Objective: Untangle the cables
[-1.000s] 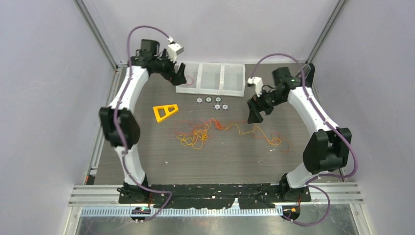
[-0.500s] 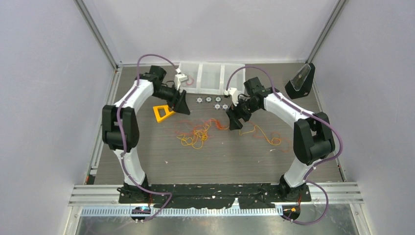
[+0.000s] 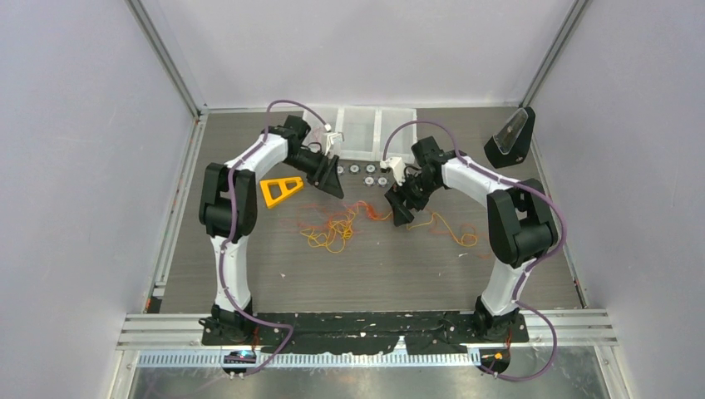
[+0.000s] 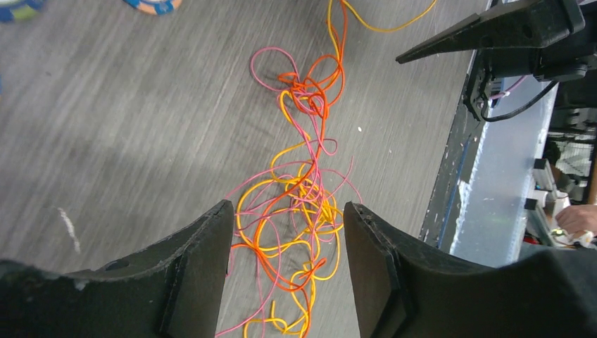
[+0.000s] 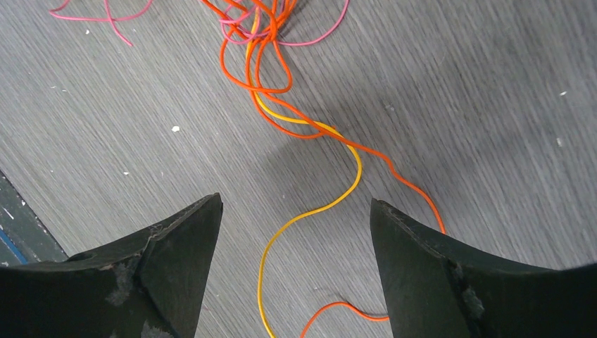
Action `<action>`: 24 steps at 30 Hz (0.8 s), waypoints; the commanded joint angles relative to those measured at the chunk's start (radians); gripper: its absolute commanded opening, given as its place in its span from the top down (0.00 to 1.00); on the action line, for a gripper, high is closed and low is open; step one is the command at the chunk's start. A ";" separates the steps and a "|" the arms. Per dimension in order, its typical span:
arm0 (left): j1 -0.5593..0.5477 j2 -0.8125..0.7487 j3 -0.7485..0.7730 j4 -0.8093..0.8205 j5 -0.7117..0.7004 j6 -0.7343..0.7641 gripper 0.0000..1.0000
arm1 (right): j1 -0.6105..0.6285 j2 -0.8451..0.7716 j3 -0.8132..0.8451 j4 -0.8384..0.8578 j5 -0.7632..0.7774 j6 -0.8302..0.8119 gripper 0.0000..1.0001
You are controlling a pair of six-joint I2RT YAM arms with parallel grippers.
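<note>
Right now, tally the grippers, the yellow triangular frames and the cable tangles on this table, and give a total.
Grippers: 2 (left gripper, right gripper)
Yellow triangular frame: 1
Cable tangle: 1
Total: 4

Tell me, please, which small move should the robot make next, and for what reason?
Probably lower the right gripper onto the yellow cable lying between its open jaws, then close. That strand leaves the tangle of cables loosely, so it looks easiest to pull out, while the open left gripper hangs above the tangle and could hold it down.
</note>
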 commanded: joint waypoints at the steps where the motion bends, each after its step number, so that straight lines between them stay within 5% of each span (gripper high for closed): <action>1: -0.029 -0.013 -0.051 0.068 0.002 -0.068 0.41 | -0.005 0.030 0.057 -0.019 -0.003 -0.012 0.18; 14: -0.034 -0.101 -0.263 0.267 0.062 -0.119 0.58 | -0.052 0.047 0.052 -0.049 -0.012 -0.015 0.21; 18: -0.034 -0.182 -0.368 0.324 0.094 -0.098 0.48 | -0.053 0.047 0.044 -0.047 -0.012 -0.016 0.22; 24: -0.032 -0.197 -0.396 0.360 0.092 -0.104 0.46 | -0.052 0.050 0.027 -0.042 -0.013 -0.016 0.24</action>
